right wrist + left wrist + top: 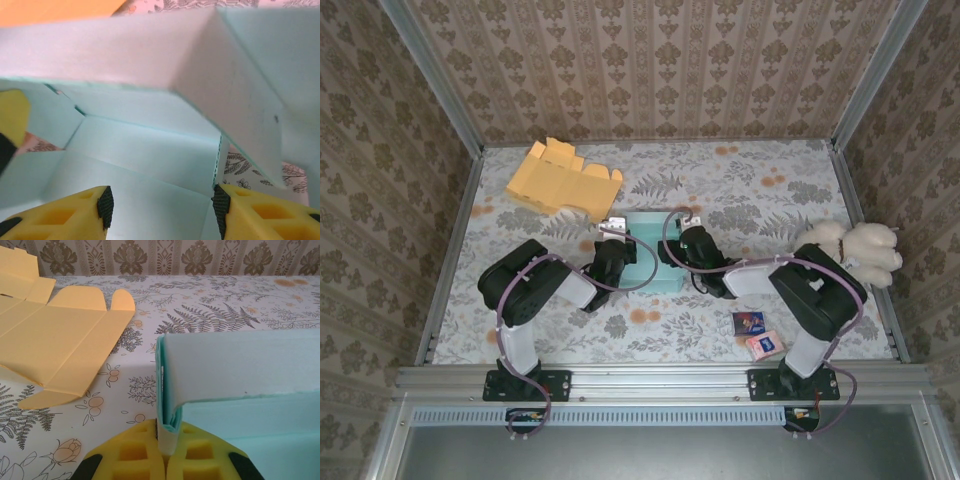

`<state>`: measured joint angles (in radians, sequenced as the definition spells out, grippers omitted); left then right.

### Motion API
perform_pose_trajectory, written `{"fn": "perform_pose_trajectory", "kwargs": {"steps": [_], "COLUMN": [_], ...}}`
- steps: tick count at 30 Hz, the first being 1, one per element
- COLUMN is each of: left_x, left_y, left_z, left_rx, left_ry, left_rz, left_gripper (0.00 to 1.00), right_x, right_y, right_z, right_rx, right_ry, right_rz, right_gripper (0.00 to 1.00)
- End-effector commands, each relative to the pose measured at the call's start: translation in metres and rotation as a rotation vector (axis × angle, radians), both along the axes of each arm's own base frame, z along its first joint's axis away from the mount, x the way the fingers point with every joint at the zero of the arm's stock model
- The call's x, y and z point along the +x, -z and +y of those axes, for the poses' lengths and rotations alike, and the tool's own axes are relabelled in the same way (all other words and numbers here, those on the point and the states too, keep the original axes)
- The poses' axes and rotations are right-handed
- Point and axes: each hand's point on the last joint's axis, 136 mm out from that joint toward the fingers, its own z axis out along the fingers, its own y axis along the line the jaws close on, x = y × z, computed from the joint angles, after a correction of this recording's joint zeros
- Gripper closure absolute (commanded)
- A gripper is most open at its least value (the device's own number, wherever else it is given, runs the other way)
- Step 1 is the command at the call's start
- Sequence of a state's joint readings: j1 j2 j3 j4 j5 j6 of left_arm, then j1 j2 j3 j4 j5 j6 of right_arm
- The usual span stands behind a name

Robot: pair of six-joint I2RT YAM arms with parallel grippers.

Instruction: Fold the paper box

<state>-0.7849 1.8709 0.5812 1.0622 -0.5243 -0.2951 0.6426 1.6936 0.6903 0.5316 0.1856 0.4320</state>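
Two grippers attend the teal paper box (648, 240), which sits mid-table. The left gripper (167, 437) is clenched on the box's upright left wall, with the card edge pinched between its yellow pads (135, 455). The right gripper (161, 207) is released, its fingers spread apart over the box's floor beneath a raised panel. An unfolded orange box blank (563, 180) lies flat at far left, well apart. A plush toy (855, 250) rests at the table's right edge, and two small packets (757, 335) lie near the right arm's base.
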Motion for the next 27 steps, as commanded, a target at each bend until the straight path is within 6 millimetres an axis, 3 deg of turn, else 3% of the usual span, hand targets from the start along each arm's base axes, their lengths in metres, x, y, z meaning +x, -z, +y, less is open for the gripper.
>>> {"fn": "perform_pose_trajectory", "kwargs": {"steps": [1, 8, 13, 18, 24, 27], "left_x": [0.003, 0.003, 0.003, 0.003, 0.001, 0.0], "left_y": [-0.003, -0.003, -0.004, -0.006, -0.006, -0.005], "left_z": [-0.003, -0.001, 0.001, 0.002, 0.003, 0.002], "left_rx": [-0.03, -0.028, -0.026, -0.029, -0.034, -0.034], "left_ry": [-0.009, -0.014, -0.016, -0.012, -0.001, 0.006], "left_rz": [-0.009, -0.01, -0.01, -0.01, -0.008, -0.005], "left_gripper": [1.0, 1.0, 1.0, 1.0, 1.0, 1.0], "right_x": [-0.011, -0.026, -0.039, -0.046, -0.034, -0.025], "right_y": [-0.001, -0.015, -0.047, -0.063, -0.055, -0.046], "right_z": [-0.012, -0.025, -0.043, -0.064, -0.103, -0.113], "right_rx": [-0.061, -0.122, -0.146, -0.165, -0.163, -0.146], "right_ry": [0.013, -0.007, 0.006, 0.055, 0.191, 0.212], "right_rz": [0.028, 0.038, -0.012, -0.07, -0.037, -0.014], "right_gripper": [0.41, 0.41, 0.42, 0.42, 0.42, 0.42]}}
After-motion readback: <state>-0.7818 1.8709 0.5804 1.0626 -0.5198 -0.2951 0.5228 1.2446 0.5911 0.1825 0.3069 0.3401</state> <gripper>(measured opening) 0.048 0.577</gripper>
